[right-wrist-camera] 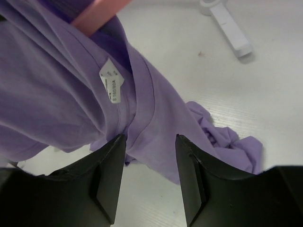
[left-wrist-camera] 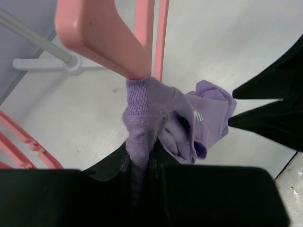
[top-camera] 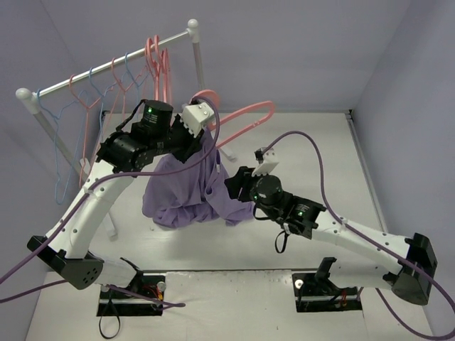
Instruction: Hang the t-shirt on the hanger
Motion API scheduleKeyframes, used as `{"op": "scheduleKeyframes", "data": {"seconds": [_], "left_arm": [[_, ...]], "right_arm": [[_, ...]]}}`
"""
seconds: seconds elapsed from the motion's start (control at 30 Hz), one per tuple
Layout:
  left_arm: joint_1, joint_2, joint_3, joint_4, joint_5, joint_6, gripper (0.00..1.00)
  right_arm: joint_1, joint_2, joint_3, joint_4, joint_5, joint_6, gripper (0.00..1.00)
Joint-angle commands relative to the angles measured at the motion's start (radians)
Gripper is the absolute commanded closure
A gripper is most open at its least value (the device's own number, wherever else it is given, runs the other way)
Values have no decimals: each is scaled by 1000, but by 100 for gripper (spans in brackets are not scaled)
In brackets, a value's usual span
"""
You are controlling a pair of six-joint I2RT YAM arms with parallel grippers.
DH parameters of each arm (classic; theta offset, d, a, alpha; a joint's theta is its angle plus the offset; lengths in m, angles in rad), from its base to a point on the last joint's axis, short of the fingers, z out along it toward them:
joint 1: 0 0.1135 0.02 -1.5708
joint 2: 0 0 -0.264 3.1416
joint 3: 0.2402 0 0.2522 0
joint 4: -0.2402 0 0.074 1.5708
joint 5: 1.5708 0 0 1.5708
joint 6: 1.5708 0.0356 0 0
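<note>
The left gripper (left-wrist-camera: 142,172) is clamping the collar of the purple fabric t-shirt (left-wrist-camera: 208,113), with the thick salmon-pink plastic hanger (left-wrist-camera: 102,33) just ahead of it, while the right gripper (right-wrist-camera: 150,142) is hovering with fingers parted, shirt just ahead.

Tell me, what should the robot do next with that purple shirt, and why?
Probably close the right gripper on the t-shirt fold lying between its open jaws. The left gripper pinches its collar by the hanger, whose long arm is bare, so a second grip could pull the neck over it.
</note>
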Motion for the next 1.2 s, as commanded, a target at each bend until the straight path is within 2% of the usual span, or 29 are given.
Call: {"op": "scheduleKeyframes", "data": {"seconds": [0.0, 0.1, 0.5, 0.77, 0.97, 1.17], "left_arm": [[-18, -49, 41, 100, -61, -42, 100], [-49, -47, 38, 101, -106, -44, 100], [-102, -47, 21, 101, -120, -60, 100], [-107, -52, 24, 101, -132, -48, 100], [-107, -46, 27, 100, -124, -48, 100], [-110, -46, 30, 100, -121, -50, 100]], "right_arm": [[54, 53, 52, 103, 135, 131, 57], [81, 108, 69, 105, 154, 173, 56], [108, 211, 105, 112, 192, 266, 55], [114, 251, 101, 111, 174, 325, 58], [120, 260, 76, 111, 179, 362, 65], [120, 282, 81, 111, 176, 364, 66]]}}
